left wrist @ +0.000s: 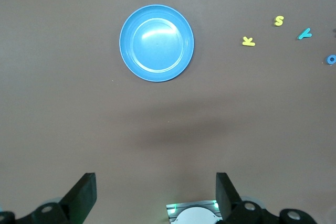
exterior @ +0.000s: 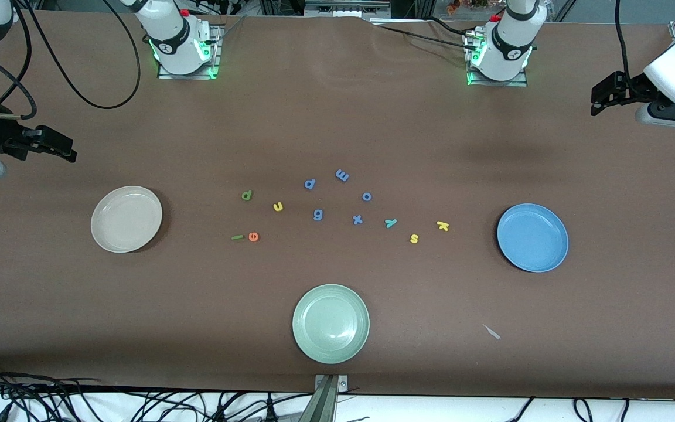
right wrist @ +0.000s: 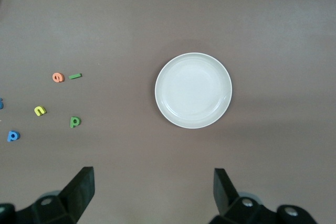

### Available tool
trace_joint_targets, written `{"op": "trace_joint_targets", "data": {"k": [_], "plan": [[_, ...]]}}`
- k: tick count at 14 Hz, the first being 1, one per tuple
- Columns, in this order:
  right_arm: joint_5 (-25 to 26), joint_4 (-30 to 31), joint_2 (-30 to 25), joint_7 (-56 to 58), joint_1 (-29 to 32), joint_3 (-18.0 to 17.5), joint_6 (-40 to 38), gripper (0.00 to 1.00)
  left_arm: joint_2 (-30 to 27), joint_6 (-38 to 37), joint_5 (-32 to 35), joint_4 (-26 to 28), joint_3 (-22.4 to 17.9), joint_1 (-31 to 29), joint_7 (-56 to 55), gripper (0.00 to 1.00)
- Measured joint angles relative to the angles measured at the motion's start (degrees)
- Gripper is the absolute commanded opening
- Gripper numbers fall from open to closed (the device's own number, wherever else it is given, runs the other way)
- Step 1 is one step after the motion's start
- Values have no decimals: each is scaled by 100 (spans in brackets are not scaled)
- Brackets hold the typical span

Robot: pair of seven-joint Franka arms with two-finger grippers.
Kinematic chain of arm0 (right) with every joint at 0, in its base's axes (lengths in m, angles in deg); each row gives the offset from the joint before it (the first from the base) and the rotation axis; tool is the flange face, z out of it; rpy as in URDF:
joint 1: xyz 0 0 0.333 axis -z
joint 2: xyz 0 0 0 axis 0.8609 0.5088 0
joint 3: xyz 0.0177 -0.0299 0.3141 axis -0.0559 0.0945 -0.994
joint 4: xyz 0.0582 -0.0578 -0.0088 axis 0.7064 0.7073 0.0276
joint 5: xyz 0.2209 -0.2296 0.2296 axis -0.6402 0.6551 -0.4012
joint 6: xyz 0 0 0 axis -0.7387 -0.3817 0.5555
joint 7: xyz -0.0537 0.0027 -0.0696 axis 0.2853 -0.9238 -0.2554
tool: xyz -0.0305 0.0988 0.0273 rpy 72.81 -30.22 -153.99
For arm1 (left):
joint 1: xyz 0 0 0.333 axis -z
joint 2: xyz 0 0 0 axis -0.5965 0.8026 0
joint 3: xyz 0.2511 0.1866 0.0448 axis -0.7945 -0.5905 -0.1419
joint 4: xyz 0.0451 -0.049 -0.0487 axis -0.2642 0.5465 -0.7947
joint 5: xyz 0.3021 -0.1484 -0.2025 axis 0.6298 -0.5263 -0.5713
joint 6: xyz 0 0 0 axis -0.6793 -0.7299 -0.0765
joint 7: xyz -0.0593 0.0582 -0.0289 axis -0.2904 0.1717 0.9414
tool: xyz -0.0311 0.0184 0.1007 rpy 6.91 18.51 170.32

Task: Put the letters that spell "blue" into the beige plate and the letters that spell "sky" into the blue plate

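Letters are scattered across the middle of the brown counter, none yet in a plate, so the sorting is judged not begun. The green b, yellow u, thin green l and orange e are grouped toward the right arm's end, nearest the beige plate, which suits their destination. The teal y, yellow s and yellow k are laid toward the left arm's end, near the blue plate. Between the two groups, blue letters are spread as distractors, and a pale green plate is set nearest the front camera, apparently unneeded. All three plates are empty.

The right gripper is held high over the counter's edge at its own end, jaws spread wide with nothing in them; the beige plate is framed by its wrist camera. The left gripper is held likewise at its end, jaws wide and empty, looking down on the blue plate. Both arms are judged to be waiting in a survey pose.

The counter is covered with a matte brown sheet, slightly rippled near the bases. A small pale scrap is seen on it. Cables are trailed along the edges.
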Motion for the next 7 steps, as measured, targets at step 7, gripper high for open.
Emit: {"op": "trace_joint_targets", "data": {"k": [7], "plan": [[0, 1, 0, 0, 0, 0, -2, 100, -141, 574, -112, 162, 0, 1, 0, 100]]}}
